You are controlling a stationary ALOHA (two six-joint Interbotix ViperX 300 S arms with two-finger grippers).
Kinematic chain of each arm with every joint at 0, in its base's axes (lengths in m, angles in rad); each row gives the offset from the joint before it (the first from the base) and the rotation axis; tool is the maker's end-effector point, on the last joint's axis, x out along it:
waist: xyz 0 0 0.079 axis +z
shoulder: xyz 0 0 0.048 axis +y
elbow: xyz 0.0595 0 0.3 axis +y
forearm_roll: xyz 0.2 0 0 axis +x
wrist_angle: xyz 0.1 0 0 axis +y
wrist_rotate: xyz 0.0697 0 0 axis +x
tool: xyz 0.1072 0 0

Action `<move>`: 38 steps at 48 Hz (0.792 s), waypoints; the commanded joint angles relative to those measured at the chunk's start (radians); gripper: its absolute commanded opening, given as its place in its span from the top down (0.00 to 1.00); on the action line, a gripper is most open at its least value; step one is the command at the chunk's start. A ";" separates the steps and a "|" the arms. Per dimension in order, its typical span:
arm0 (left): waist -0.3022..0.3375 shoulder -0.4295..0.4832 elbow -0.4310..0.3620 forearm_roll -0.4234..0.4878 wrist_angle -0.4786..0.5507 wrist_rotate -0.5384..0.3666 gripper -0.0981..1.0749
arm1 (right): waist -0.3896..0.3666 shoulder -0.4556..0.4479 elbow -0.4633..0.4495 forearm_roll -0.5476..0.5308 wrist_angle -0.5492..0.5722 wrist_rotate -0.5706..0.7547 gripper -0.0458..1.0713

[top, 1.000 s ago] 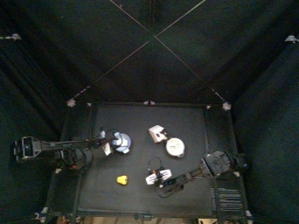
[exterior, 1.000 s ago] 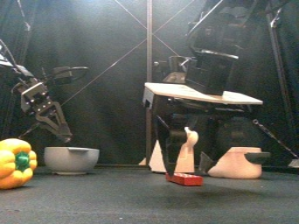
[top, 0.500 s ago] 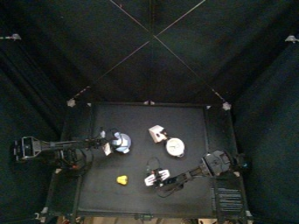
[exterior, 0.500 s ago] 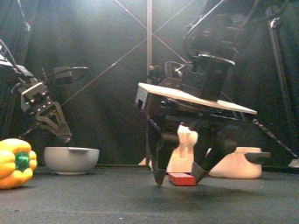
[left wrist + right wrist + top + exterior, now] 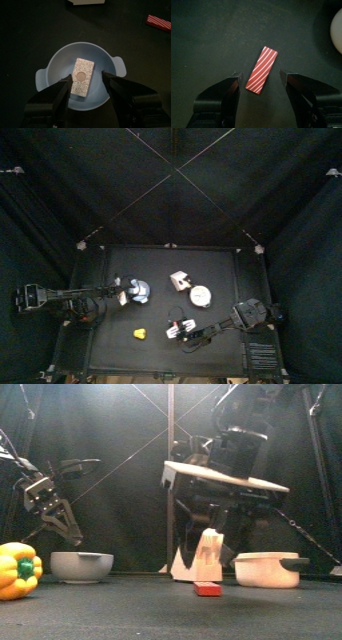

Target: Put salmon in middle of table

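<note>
The salmon (image 5: pixel 262 70), a small red slab with white stripes, lies flat on the black table (image 5: pixel 154 263) near its front, a little right of the middle (image 5: pixel 173 331). My right gripper (image 5: pixel 262 76) hangs open above it, one jaw on each side, touching nothing. In the front view the salmon (image 5: pixel 207 589) rests on the table with the right gripper (image 5: pixel 211 536) raised clear of it. My left gripper (image 5: pixel 90 89) stands open over a pale blue bowl (image 5: pixel 57 62) that holds a speckled block (image 5: pixel 82 75).
A yellow pepper (image 5: pixel 16 571) sits at the front left, with the blue bowl (image 5: pixel 80 566) beside it. A white carton (image 5: pixel 209 554) and a white lidded pot (image 5: pixel 267 570) stand behind the salmon. A white box (image 5: pixel 179 280) lies near the table's middle.
My right gripper has lifted from table height around the salmon to well above it, still open. The salmon stays on the table. The left arm has not moved.
</note>
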 commanded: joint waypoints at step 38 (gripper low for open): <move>-0.373 -0.187 -0.100 -0.087 -0.141 0.000 0.18 | 0.179 -0.301 0.075 -0.189 0.284 -0.025 0.15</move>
